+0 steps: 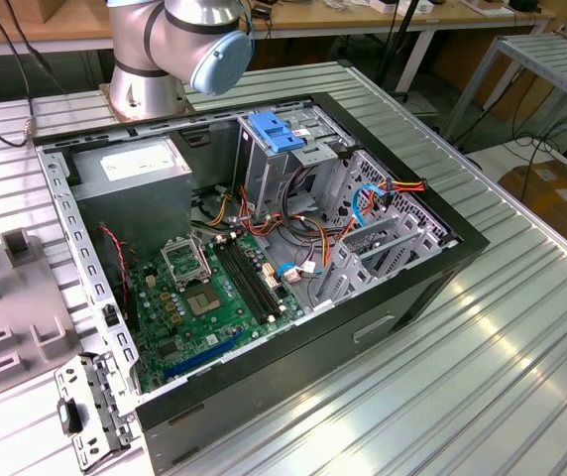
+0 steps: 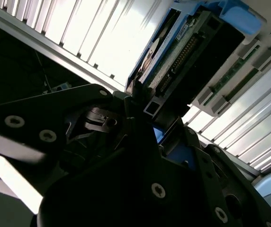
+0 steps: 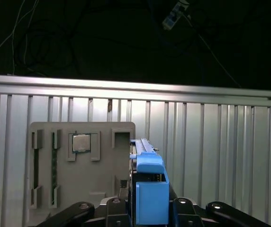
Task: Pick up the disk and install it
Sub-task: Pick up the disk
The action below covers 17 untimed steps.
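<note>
Disk (image 3: 150, 189): clamped edge-up in the gripper (image 3: 149, 207), with black fingers (image 3: 179, 204) pressed against both sides of its light-blue carrier frame in the first wrist view. In the second wrist view, reaches out past the gripper (image 2: 152, 113) with the connector end of the disk (image 2: 176, 64) showing: dark body, a strip of green board, pale-blue frame along the edge. Lifted clear of what lies beneath.

Just beside and behind it, a grey fixture tray (image 3: 78, 184) with several moulded slots and a square processor chip (image 3: 81, 142) seated in one pocket. Under both, a ribbed aluminium table (image 3: 221, 156), ending at a bright rail with darkness and loose cables beyond.

In the exterior view, nearest the camera, a loose perforated metal bracket (image 1: 90, 412) lying on the table (image 1: 492, 347) beside the corner of an open black computer case (image 1: 363, 332). Inside, a green motherboard (image 1: 204, 297), then a grey drive cage (image 1: 298, 183) with red, yellow and blue cables around it. On top of the cage, a broad blue latch piece (image 1: 277, 132). Toward the exterior view's left, a grey power supply (image 1: 135, 174). Farthest back, the arm's silver base joint (image 1: 170, 45) with a pale-blue cap, standing on the table behind the case.
</note>
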### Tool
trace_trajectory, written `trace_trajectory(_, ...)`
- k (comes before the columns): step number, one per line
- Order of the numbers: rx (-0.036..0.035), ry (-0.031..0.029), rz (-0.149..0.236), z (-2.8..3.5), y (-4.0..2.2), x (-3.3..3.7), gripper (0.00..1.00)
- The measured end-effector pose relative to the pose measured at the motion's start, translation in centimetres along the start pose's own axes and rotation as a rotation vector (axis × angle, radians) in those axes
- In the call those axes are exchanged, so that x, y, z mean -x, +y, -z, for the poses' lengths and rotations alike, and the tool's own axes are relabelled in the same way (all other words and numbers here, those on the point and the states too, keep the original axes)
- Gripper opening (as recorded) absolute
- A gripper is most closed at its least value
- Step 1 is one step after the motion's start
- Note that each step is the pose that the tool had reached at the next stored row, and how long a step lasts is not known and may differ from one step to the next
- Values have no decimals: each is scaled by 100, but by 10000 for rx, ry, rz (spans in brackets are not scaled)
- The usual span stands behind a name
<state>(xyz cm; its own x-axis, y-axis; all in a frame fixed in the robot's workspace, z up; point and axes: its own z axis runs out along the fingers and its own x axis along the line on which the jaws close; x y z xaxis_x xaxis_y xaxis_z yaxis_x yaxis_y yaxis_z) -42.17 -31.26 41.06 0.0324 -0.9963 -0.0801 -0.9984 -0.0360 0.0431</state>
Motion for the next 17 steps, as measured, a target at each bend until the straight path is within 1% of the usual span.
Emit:
trace_trajectory(6, -3, -73, 3, 74, 3, 6, 37)
trace_trajectory(9, -5, -125, 6, 123, 5, 10, 37)
trace_trajectory(11, -6, -147, 7, 142, 5, 11, 37)
trace_trajectory(13, -7, -188, 9, 179, 7, 14, 37)
trace_trajectory(15, -8, -211, 10, 198, 8, 16, 37)
trace_trajectory(17, -8, -251, 12, 234, 9, 19, 37)
